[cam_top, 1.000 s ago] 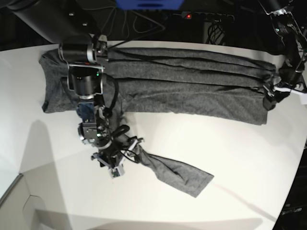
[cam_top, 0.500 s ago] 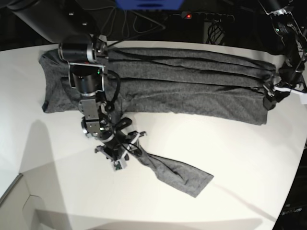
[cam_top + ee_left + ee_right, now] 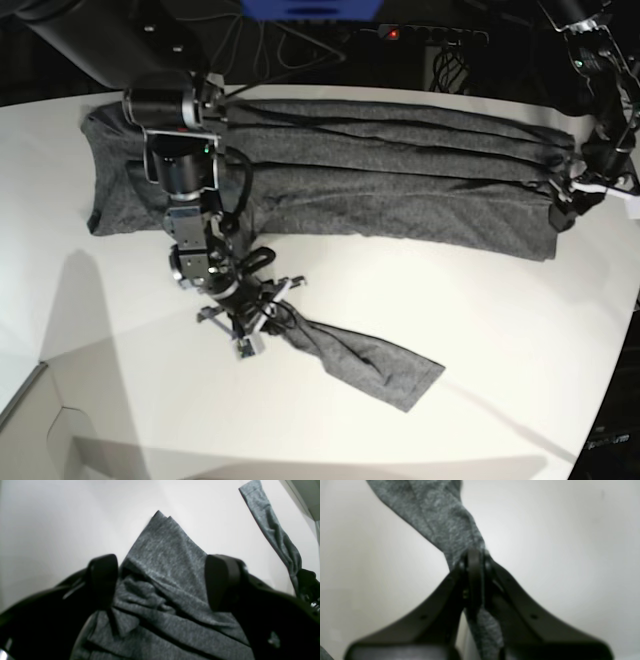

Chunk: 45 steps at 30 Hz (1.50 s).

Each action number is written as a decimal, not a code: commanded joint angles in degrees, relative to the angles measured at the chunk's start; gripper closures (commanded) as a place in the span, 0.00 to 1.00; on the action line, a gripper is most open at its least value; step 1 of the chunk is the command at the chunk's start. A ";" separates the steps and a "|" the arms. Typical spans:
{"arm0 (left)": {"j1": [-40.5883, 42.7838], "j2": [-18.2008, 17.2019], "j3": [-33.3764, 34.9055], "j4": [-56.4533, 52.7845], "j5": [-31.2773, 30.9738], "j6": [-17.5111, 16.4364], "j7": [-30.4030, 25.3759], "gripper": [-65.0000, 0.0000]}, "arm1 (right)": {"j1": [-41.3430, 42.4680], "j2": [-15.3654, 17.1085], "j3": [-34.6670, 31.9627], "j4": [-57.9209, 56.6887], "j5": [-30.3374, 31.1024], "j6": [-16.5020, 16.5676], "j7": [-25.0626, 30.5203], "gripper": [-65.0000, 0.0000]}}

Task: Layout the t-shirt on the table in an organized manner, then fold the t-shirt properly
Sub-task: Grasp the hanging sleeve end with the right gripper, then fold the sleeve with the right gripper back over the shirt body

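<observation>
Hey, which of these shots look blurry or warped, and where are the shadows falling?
Right wrist view: soft focus on the shut right gripper and the t-shirt sleeve. Left wrist view: fisheye bending, left gripper fingers dark and blurred. Base view: sharp, with grey arm shadows on the table at lower left.

The worktop (image 3: 500, 330) is broad, smooth and white, with a curved far edge against a dark background. The shirt (image 3: 400, 170) lies directly on it, spread lengthwise across the far half as a long, dark grey band with lengthwise folds. One sleeve (image 3: 365, 362) trails from the body toward the near side, flat on the white surface and ending well short of the near edge. A pale panel edge (image 3: 30, 400) shows at the near corner
</observation>
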<state>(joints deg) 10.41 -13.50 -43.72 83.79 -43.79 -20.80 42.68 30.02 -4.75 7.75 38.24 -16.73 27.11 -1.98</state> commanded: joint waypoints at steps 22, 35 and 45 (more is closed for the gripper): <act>-0.79 -1.14 -0.19 1.18 -1.26 -0.35 -1.05 0.19 | -31.21 -3.82 -28.72 56.84 1.04 0.18 -12.13 1.00; -1.93 -1.23 -0.28 1.71 -1.35 -0.35 -0.96 0.19 | -43.16 -3.73 -37.59 62.90 0.95 0.18 -12.13 1.00; -3.60 -1.23 -0.19 5.22 -1.35 -0.35 -0.79 0.19 | -43.87 -3.29 -37.24 61.41 0.95 0.18 -12.40 0.94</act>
<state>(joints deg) 7.11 -13.65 -43.72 88.07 -44.29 -20.80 43.07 -14.06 -7.44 -29.28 98.83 -16.51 27.35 -15.99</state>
